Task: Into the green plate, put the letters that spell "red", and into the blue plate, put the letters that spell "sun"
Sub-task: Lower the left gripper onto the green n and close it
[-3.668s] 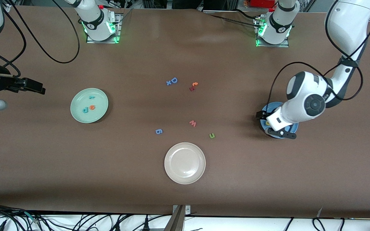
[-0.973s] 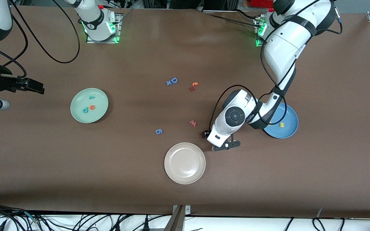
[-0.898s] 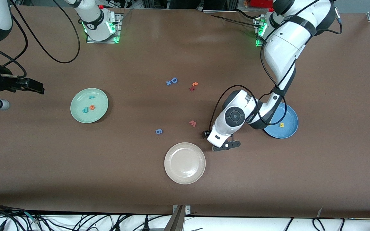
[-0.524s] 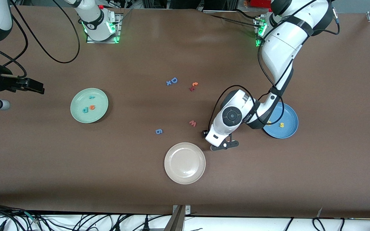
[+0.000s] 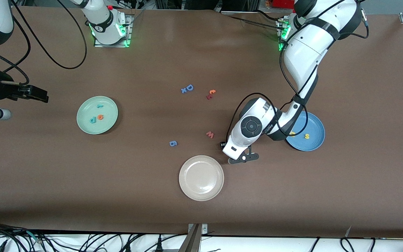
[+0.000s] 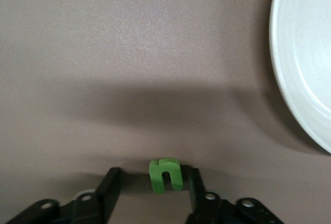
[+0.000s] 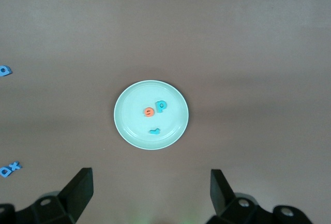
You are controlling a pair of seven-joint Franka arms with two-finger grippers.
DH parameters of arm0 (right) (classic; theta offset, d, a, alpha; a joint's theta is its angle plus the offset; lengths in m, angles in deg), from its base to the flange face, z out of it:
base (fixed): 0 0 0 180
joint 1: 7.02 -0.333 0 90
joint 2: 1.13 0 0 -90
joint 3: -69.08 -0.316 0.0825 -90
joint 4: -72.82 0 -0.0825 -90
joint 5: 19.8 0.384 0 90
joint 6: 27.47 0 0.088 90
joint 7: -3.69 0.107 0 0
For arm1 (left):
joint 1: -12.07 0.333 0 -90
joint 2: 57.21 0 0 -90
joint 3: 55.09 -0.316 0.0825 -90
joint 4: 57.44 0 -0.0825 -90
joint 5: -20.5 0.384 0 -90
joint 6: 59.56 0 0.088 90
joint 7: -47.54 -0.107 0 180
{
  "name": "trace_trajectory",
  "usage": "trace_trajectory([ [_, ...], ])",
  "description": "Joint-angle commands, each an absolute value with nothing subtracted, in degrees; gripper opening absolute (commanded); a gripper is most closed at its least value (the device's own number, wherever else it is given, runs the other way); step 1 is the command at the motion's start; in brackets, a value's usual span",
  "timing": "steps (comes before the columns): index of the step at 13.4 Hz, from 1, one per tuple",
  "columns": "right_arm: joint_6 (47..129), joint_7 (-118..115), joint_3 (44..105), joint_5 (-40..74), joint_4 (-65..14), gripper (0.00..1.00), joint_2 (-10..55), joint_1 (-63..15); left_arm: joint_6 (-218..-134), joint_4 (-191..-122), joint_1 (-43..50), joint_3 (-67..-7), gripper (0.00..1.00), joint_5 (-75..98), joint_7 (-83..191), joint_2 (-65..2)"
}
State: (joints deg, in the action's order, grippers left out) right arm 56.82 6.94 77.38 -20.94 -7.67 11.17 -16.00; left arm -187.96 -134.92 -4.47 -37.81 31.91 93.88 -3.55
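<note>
The green "n" (image 6: pixel 165 175) lies on the brown table between the fingers of my left gripper (image 6: pixel 151 183), which is lowered over it beside the beige-white plate. One finger (image 6: pixel 192 182) touches the letter and the other stands a little apart, so the jaws are still open. From the front, the left gripper (image 5: pixel 232 149) hides the "n". The blue plate (image 5: pixel 315 127) holds a yellow "s" (image 5: pixel 306 136) and a yellow "u" (image 5: pixel 293 133). The green plate (image 5: pixel 84 115) holds the teal "r" (image 5: pixel 99 106), the orange "e" (image 5: pixel 100 117) and the teal "d" (image 5: pixel 92 120). My right gripper (image 5: pixel 37 93) waits open and empty.
A beige-white plate (image 5: pixel 201 190) sits nearest the front camera. A red "w" (image 5: pixel 210 134) and a blue "g" (image 5: pixel 173 143) lie mid-table. A blue "D" (image 5: pixel 189 87) and an orange "t" (image 5: pixel 212 92) lie farther back.
The left arm came from the blue plate to the green "n" and its fingers have narrowed around the letter. The right arm has not moved.
</note>
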Motion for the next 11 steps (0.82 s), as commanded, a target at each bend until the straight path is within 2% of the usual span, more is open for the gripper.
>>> trace_trajectory([
  [1,56.6,6.2,77.2,-21.9,-8.4,1.00,10.5,-16.1,-186.7,-132.6,-5.5,-38.5,0.45,34.0,93.2,-2.5],
  [2,56.6,6.2,77.3,-21.9,-8.4,1.00,10.5,-16.1,-186.7,-132.6,-5.5,-38.4,0.39,34.0,93.3,-2.5],
  [3,56.6,6.2,77.3,-21.9,-8.4,1.00,10.5,-16.1,-186.7,-132.6,-5.5,-38.4,0.38,34.1,93.3,-2.5],
  [4,56.7,6.2,77.3,-21.9,-8.4,1.00,10.5,-16.1,-186.7,-132.6,-5.6,-38.5,0.30,34.1,93.4,-2.5],
  [6,56.7,6.3,77.2,-21.9,-8.4,1.00,10.5,-16.1,-186.8,-132.8,-5.6,-38.4,0.29,34.8,93.5,-2.5],
  [8,56.7,6.2,77.2,-21.9,-8.4,1.00,10.5,-16.1,-186.9,-133.0,-5.6,-38.4,0.21,35.5,93.7,-2.5],
  [11,56.7,6.2,77.2,-21.9,-8.4,1.00,10.5,-16.1,-187.0,-133.1,-5.6,-38.4,0.15,35.9,93.7,-2.5],
])
